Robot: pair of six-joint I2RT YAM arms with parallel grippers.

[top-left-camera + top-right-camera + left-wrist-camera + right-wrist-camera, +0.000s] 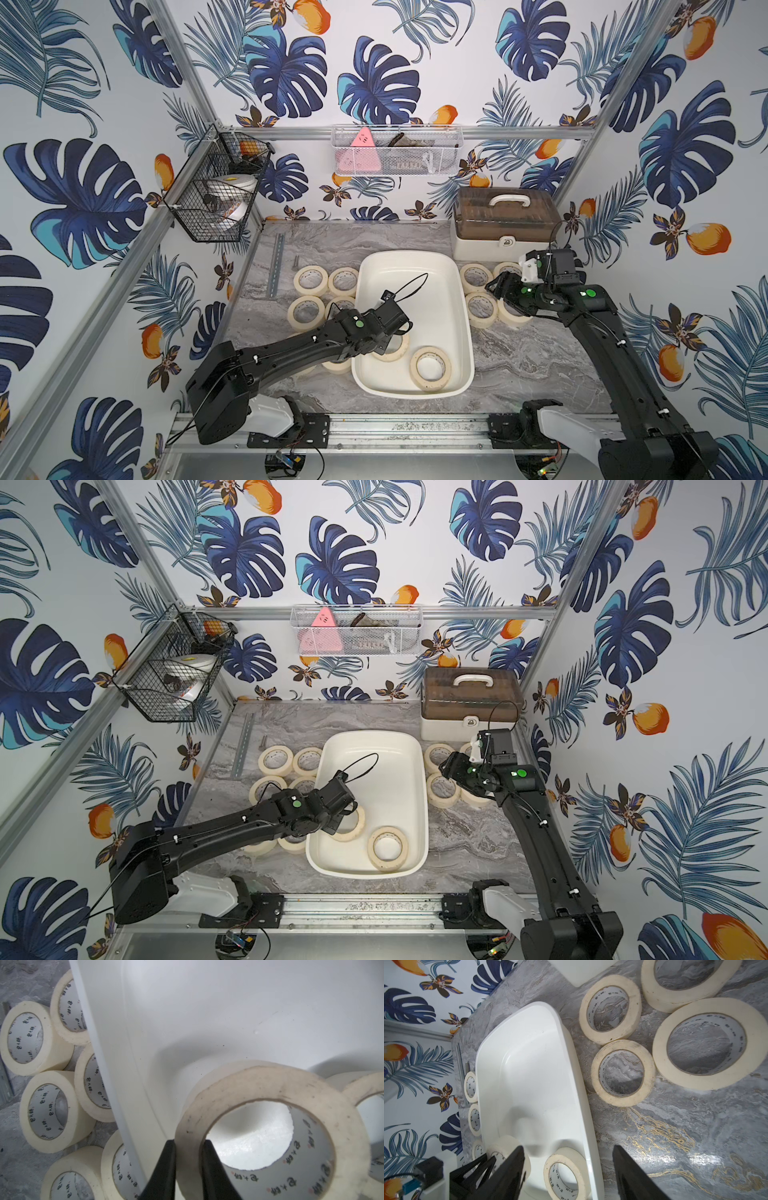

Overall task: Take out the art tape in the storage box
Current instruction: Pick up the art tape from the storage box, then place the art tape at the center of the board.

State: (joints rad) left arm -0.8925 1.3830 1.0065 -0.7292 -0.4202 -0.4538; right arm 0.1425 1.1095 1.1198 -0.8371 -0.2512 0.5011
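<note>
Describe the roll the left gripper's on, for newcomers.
Cream-white storage box, centre table: two art tape rolls at its near end. Target roll sits under the left arm, wall pinched by the left gripper; the free roll is untouched.

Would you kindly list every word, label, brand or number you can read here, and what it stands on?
No text reads clearly.
art tape cores: repeated dark printed marks, too blurred to read.
brown-lidded case: small front emblem, too small to read.
white wire basket: pale lettering on a dark item inside, blurred.
</note>
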